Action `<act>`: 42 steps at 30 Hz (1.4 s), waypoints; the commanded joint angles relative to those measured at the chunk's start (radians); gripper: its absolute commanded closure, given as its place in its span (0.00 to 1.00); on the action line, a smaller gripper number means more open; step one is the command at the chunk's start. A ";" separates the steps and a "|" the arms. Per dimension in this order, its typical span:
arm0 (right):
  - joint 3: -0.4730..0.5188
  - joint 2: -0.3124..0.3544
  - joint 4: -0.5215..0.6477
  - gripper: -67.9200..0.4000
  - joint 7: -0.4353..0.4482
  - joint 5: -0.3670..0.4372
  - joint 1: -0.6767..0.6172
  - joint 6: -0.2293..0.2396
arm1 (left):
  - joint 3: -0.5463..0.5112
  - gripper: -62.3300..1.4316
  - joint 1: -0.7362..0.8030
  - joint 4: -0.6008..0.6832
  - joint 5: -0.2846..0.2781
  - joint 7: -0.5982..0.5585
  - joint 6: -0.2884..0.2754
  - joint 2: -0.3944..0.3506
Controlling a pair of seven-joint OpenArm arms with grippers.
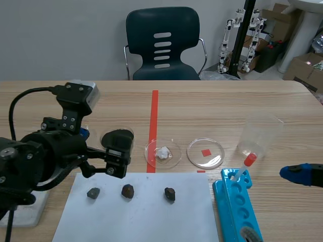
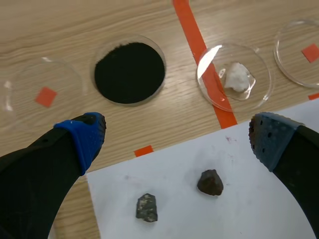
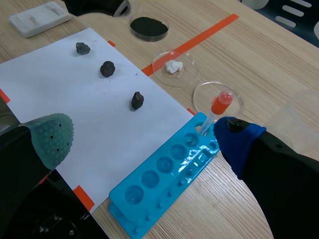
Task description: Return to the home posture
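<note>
Left arm (image 1: 40, 156) enters low from its own side and stands over the near part of the counter (image 1: 227, 101), at the corner of the paper (image 1: 146, 217). Left claw (image 2: 177, 137): wide, holding nothing. The far edge of the paper lies under it. Two stones lie on the paper between its fingers, touching neither: a grey stone (image 2: 146, 207) and a brown stone (image 2: 210, 182). Ahead of this claw stand a powder dish (image 2: 129, 72), filled black, and a lump dish (image 2: 234, 77) with a white piece in it.

Right arm (image 1: 315, 176) shows only its tip in the scene view, well above the counter, one finger off to the side of the rack (image 1: 237, 212) and the other over its near end. Right claw (image 3: 144, 137): wide, holding nothing. In its wrist view the blue rack and the paper lie under and between its fingers.

A tube (image 1: 247, 164) with a red cap stands tilted in the far end of the rack. A third stone (image 1: 169, 194) lies on the paper, nearest the rack. An empty dish (image 1: 205, 153) sits between the lump dish and a clear cup (image 1: 260, 136). A white block (image 3: 40, 17) lies beside the paper on the left arm's side. A chair (image 1: 161, 43) stands beyond the counter.
</note>
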 commanded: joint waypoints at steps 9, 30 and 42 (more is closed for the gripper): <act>0.000 0.000 0.006 0.14 0.011 0.008 0.006 0.000 | -0.197 0.03 0.195 0.104 -0.082 -0.209 -0.194 -0.129; 0.000 0.000 0.006 0.14 0.011 0.008 0.006 0.000 | -0.706 0.03 0.753 0.183 -0.262 -0.596 -0.456 -0.247; 0.000 0.000 0.006 0.14 0.011 0.008 0.006 0.000 | -0.790 0.03 0.820 0.186 -0.262 -0.631 -0.491 -0.247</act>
